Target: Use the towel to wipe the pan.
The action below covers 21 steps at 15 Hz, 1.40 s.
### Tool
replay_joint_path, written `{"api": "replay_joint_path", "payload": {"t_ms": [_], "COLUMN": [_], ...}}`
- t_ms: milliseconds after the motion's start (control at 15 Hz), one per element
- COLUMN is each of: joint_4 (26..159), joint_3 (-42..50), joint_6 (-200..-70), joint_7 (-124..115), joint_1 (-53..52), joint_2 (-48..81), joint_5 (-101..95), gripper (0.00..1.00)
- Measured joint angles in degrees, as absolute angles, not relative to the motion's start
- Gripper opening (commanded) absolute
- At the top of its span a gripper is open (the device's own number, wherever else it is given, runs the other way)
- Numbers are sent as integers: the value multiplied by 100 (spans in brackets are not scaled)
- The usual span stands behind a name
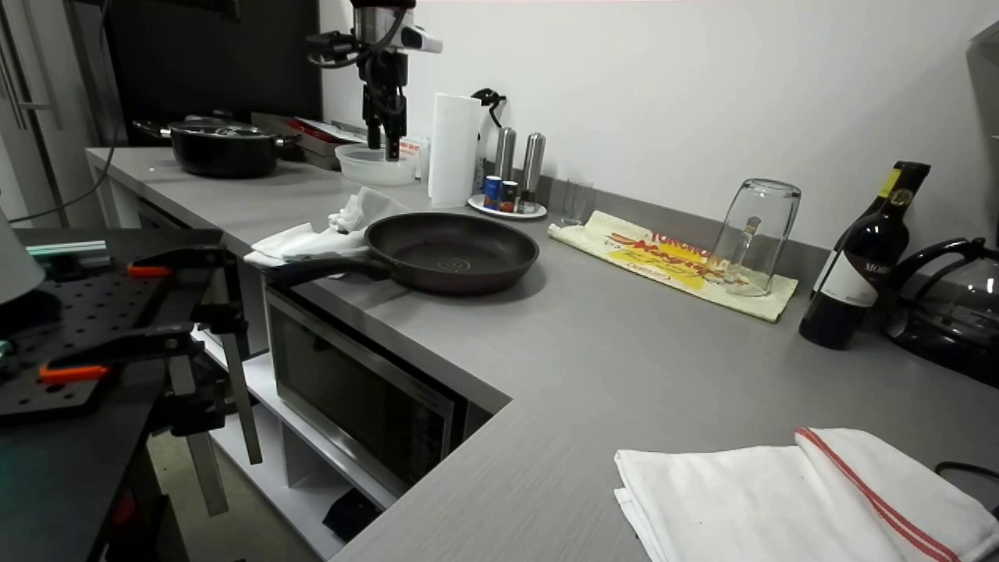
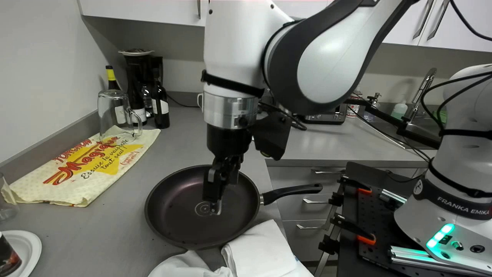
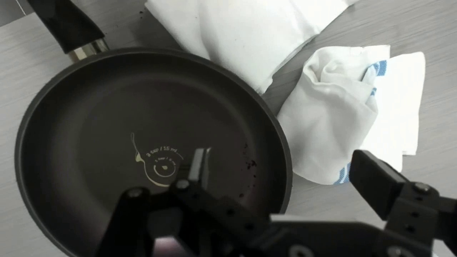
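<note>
Here, pincer [image 3: 279,162] wide, seemingly above pan [image 3: 142,114], white towels [image 3: 323,139] beside pan, glass mug [image 1: 755,234] on printed cloth [image 2: 82,169]

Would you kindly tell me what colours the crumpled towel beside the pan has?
The crumpled towel is white with blue patches, best seen in the wrist view.

Site type: kitchen, with lab-type robot fittings. Indicators observable from my position: sink faucet [image 2: 420,91], wall cabinets [image 2: 142,9], microwave [image 1: 355,382] below the counter [image 1: 624,367], cooking pot [image 1: 226,156], frying pan [image 1: 460,254]. Adjacent: robot base [image 2: 447,227] on perforated plate [image 1: 94,312].
</note>
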State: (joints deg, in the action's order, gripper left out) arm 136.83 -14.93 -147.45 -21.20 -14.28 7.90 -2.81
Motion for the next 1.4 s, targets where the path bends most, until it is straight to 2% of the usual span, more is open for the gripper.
{"api": "replay_joint_path", "payload": {"t_ms": [667, 1400], "joint_4": [12401, 12247], "joint_3": [-1205, -1294], "joint_6": [-14658, -14594], "joint_7": [-3622, -3683], "joint_1": [-2289, -2452], "joint_2": [2209, 2603], "joint_5": [-531, 89], "gripper": [100, 100]}}
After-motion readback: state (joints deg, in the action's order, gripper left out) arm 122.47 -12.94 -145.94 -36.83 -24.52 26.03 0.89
